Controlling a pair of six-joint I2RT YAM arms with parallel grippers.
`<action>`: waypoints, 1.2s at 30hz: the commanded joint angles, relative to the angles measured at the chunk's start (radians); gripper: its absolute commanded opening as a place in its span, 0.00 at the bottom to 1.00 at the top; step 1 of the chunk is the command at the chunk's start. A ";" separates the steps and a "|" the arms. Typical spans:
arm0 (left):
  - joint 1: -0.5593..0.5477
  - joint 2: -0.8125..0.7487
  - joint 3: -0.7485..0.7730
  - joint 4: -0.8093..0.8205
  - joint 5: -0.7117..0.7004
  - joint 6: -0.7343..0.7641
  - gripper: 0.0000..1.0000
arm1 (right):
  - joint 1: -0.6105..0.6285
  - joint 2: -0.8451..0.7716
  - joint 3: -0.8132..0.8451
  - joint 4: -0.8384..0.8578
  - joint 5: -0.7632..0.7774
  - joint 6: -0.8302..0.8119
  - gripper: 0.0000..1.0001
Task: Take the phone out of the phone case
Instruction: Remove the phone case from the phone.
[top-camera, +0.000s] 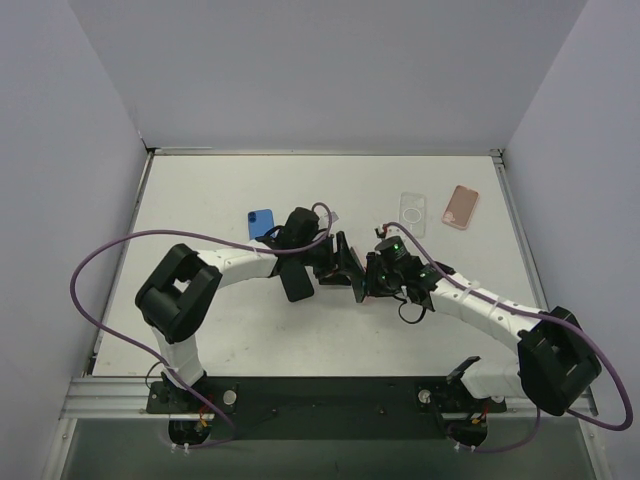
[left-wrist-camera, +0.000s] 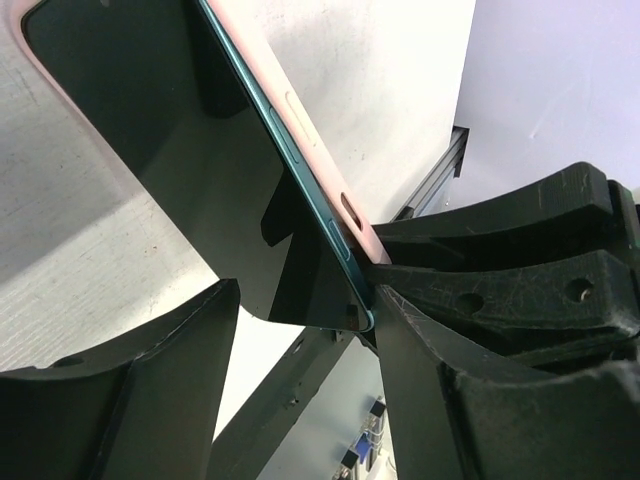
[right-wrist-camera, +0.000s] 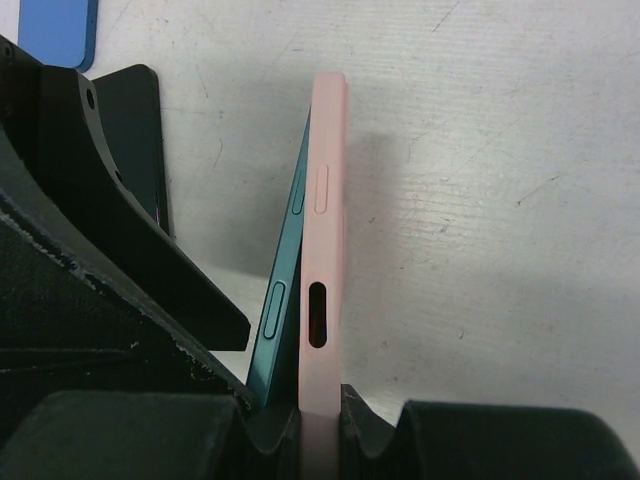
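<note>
Black mounting plate (top-camera: 320, 395) along the near edge, both arm bases bolted to it. Beyond it a white desk (top-camera: 200, 200), scuffed and faintly scratched in the wrist views, with pale walls (top-camera: 320, 70) on three sides. Lying flat on the desk, near to far: a black phone (top-camera: 295, 282) just left of centre, a blue phone (top-camera: 261, 222) behind it, then a clear cover (top-camera: 412, 210) and a pink cover (top-camera: 460, 207) side by side toward the back right. The phone case (right-wrist-camera: 325, 250) is pink and held off the desk at mid-table, seen edge-on from the right wrist, with a button ridge and an oval slot along its side. The phone (right-wrist-camera: 285, 300) has a teal frame and a dark screen. Its side has peeled away from the case at the near end and sits close to it at the far end. Both arms reach inward and meet at centre. The right gripper (right-wrist-camera: 300, 430) has its jaws clamped on the near end of the phone case. The left gripper (left-wrist-camera: 300, 400) has its jaws apart, straddling one corner of the phone. That corner touches one finger (left-wrist-camera: 480, 400), and a gap shows on the other side.
</note>
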 joint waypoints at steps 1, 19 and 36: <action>0.000 0.010 -0.006 0.047 -0.004 -0.020 0.65 | 0.030 0.010 0.043 -0.026 0.027 -0.031 0.00; 0.014 0.016 -0.067 0.099 -0.050 -0.118 0.58 | 0.103 0.013 0.059 -0.043 0.110 -0.064 0.00; 0.011 0.010 -0.018 -0.247 -0.197 0.025 0.43 | 0.126 -0.010 0.062 -0.034 0.179 -0.058 0.00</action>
